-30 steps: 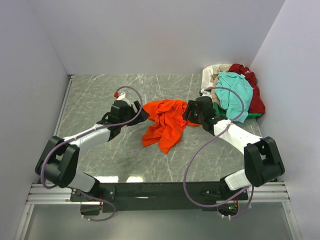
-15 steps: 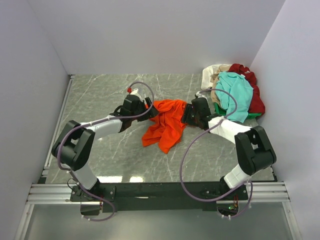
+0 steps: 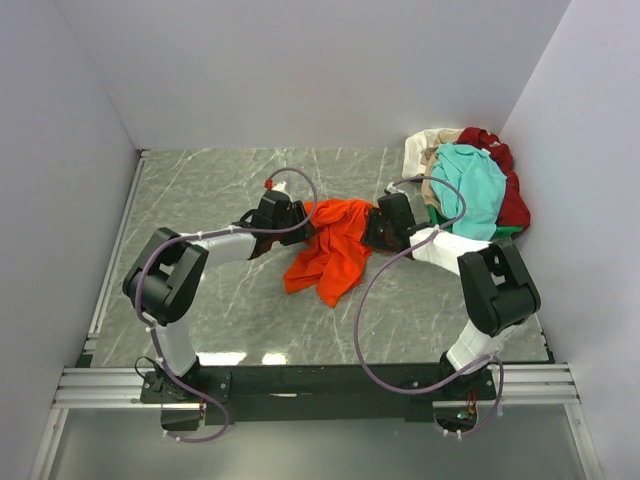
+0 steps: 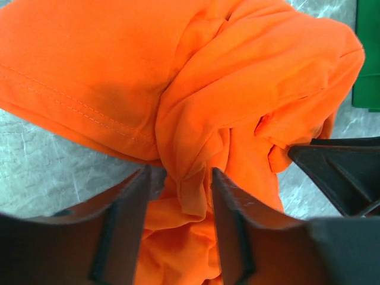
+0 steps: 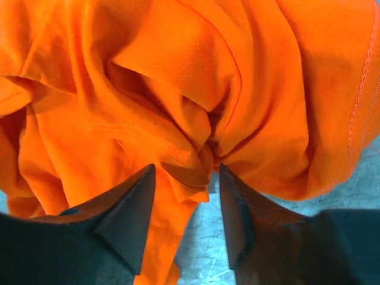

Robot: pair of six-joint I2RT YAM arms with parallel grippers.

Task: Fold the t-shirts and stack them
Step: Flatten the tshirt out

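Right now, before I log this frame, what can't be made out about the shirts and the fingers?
Top view: the arms cover their own fingers at the orange t-shirt.
Left wrist view: a fold lies between the left fingers; whether they pinch it is unclear.
Right wrist view: likewise for the right fingers.
Corner pile, top view: shirts overlap, so their count is unsure.
Orange t-shirt: crumpled, collar and sleeves hidden.

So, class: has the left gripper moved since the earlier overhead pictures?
Yes. The left gripper has moved right, farther from the rail along the table's left edge, and now reaches the orange shirt.
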